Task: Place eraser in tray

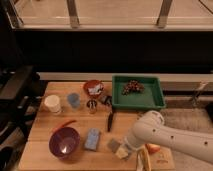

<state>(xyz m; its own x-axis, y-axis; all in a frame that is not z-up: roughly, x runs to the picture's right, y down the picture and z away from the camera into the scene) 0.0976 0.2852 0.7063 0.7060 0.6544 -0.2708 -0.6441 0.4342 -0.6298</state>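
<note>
The green tray stands at the back right of the wooden table, with a brown clump inside it. A small flat greyish block, which looks like the eraser, is near the front. My gripper is at the end of the white arm that comes in from the lower right. It is low over the table, right at the block's right edge. I cannot tell whether it touches or holds the block.
A light-blue sponge block and a purple bowl lie left of the gripper. A slim black-handled tool lies behind it. A red bowl, blue cup and white cup stand at the back left. A banana is at the front.
</note>
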